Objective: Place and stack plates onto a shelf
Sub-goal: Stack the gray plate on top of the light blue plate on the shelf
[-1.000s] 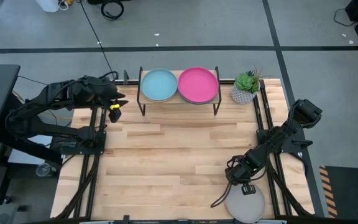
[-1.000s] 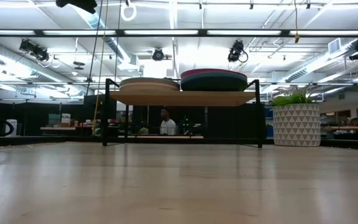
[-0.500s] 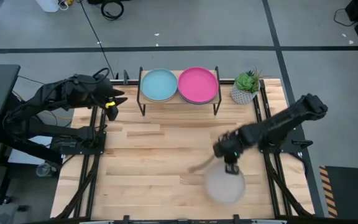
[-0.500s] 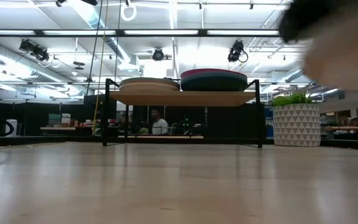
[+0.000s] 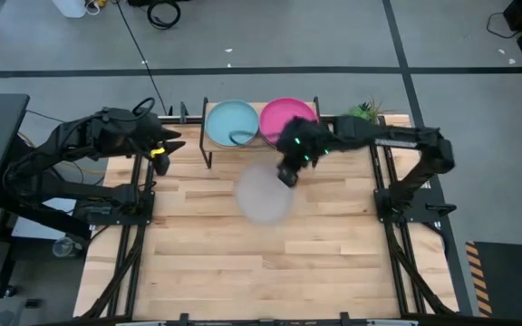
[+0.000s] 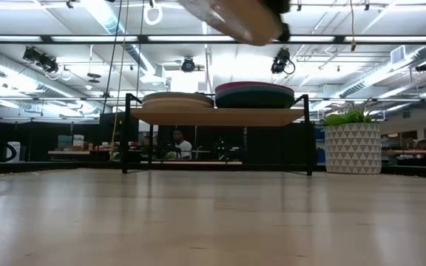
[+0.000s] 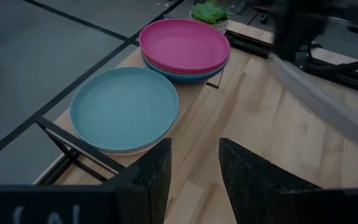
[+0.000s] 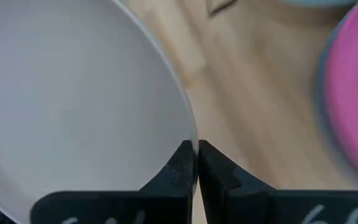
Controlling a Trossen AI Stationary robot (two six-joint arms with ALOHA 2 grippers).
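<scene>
The grey plate (image 5: 264, 193) is held by its rim in the closed fingers of the right gripper (image 8: 196, 163), in the air just in front of the shelf (image 5: 261, 148). The carrying step is judged to be in hand. On the shelf, a pale blue plate (image 5: 232, 123) tops the left stack and a pink plate (image 5: 281, 116) the right. Next, the plate must be levelled above one stack and lowered. The left gripper (image 7: 194, 167) waits at the bench's (image 5: 243, 263) far left, fingers apart.

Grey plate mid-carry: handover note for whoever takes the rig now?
Right gripper: shut on the grey plate, in the air in front of the shelf.
Left gripper: open, waiting at the table's left edge beside the shelf.
Done: pale blue plate tops the left stack, pink plate the right.
Left: set the grey plate on a stack and release.
</scene>
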